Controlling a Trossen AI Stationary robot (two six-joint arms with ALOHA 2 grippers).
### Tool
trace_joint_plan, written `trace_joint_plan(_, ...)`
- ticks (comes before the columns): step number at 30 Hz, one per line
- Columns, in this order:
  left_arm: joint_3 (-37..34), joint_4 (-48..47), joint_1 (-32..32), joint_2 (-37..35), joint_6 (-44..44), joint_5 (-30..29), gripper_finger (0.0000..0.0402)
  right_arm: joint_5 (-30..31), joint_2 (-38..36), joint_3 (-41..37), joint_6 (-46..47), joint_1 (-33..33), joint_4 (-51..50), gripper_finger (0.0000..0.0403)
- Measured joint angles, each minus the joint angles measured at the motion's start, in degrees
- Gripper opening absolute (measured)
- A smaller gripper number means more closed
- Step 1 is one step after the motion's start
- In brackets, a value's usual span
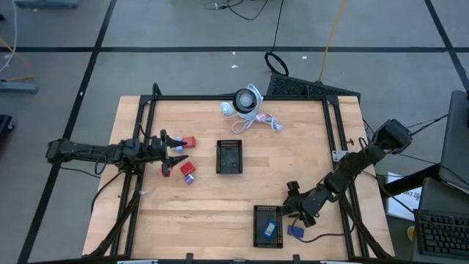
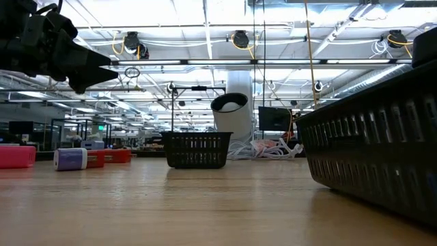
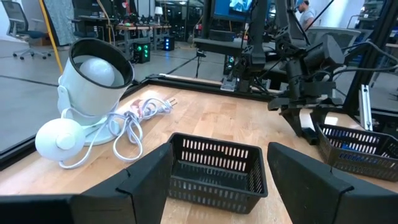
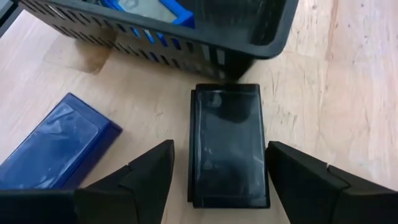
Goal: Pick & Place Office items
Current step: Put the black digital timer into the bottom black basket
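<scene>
Right gripper (image 1: pixel 292 192), seen from above, low at the near right part of the table (image 1: pixel 205 198), just beside the right wall of the near black tray (image 1: pixel 268 225). Its fingers (image 4: pixel 134 180) stand wide apart and hold nothing; in the right wrist view a flat black block (image 4: pixel 228 144) lies on the wood between and just ahead of them, touching the tray's foot. A blue block (image 4: pixel 59 146) lies flat to one side of that finger, apart from the black block. A second blue item (image 1: pixel 270 229) rests inside the near tray.

Left gripper (image 1: pixel 174 152), at the left side of the table, open and empty, its fingers (image 3: pixel 146 180) spread well apart. One red block (image 1: pixel 189 143) lies just beside one fingertip, another red block (image 1: pixel 166 170) near the other, and a red block (image 1: pixel 187 168) with a small purple piece (image 1: pixel 190 178) touching it sits slightly farther out. Ahead of this gripper stands the centre black tray (image 1: pixel 229 157); it is empty. Beyond it, at the far edge, sits the white round lamp (image 1: pixel 245 101) with its coiled cable (image 1: pixel 265 121).
</scene>
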Motion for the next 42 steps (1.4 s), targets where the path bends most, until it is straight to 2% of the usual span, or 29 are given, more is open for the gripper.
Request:
trace_joint_plan(20, 0.00, 0.08, -0.01, -0.01, 0.00, 0.00, 0.0267, -0.23, 0.19, 0.00, -0.76, -0.02, -0.77, 0.0192)
trace_joint_plan(31, 0.00, 0.08, -0.01, -0.01, 0.00, 0.00, 0.0267, -0.71, 0.25, 0.02, 0.69, -0.15, -8.53, 0.0173)
trace_joint_plan(42, 0.00, 0.11, -0.01, -0.01, 0.00, 0.00, 0.0267, -1.11, 0.26, 0.00, 3.81, -1.20, -15.34, 0.0169)
